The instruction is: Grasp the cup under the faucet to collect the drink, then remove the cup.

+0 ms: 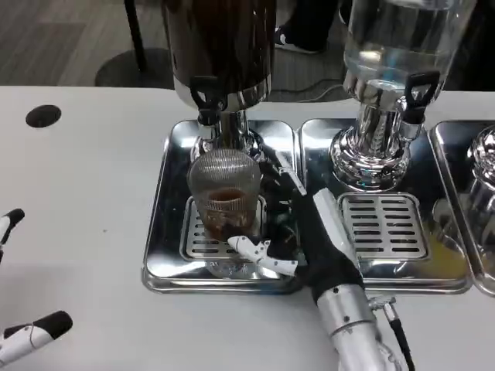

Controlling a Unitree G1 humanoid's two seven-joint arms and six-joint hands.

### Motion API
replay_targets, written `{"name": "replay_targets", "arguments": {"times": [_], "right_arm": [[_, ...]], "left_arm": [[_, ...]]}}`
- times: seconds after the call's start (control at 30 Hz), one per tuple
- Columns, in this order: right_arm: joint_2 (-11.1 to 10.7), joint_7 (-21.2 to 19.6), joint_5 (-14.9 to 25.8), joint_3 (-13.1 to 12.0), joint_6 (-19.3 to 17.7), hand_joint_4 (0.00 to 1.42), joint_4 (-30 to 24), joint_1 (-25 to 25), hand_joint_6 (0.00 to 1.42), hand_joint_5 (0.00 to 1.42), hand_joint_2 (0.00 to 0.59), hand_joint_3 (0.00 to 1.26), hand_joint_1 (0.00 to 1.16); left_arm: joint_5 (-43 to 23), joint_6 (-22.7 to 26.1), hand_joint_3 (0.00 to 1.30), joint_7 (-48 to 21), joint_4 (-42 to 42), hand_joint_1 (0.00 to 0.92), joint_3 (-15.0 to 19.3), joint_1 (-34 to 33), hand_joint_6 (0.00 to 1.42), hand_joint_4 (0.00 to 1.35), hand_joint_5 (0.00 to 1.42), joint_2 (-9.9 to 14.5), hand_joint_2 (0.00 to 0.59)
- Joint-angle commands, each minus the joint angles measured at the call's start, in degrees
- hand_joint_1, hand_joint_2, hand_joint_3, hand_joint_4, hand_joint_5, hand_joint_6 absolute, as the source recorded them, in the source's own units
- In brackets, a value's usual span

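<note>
1. The white bench [85, 154] is carrying three steel drip trays side by side.
2. The dark dispenser [220, 46] is standing at the far end of the left tray [166, 193].
3. My right hand [298, 232] is wrapping its fingers [259, 253] around the cup.
4. The cup [224, 193] is sitting under the faucet [207, 97], holding some brown drink.
5. My left hand [23, 332] is hovering at the near left, fingers apart, holding nothing.

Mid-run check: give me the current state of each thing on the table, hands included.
cup: upright under the dark dispenser's tap, some brown drink inside.
right hand: wrapped around the cup.
left hand: away at the table's left edge, holding nothing.
dark dispenser: brown drink inside.
clear dispenser: clear liquid inside.
</note>
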Motion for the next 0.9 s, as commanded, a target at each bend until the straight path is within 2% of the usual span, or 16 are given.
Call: {"name": "replay_targets", "arguments": {"times": [0.03,0.9], "right_arm": [[0.78,-0.57,0.72,0.06,-0.74,0.12,1.93,-2.22,0.35,0.18,0.184,0.05,0.89],[3.86,-2.44,1.63,0.4,-2.31,0.1,12.93,-9.59,0.33,0.15,0.183,0.05,0.88]], "left_arm": [[-0.5,-0.12,0.0,-0.46,-0.63,0.0,0.86,0.78,0.0,0.0,0.0,0.29,0.022],[-1.44,0.0,0.0,-0.7,0.94,0.0,2.55,1.37,0.0,0.0,0.0,0.67,0.024]]}}
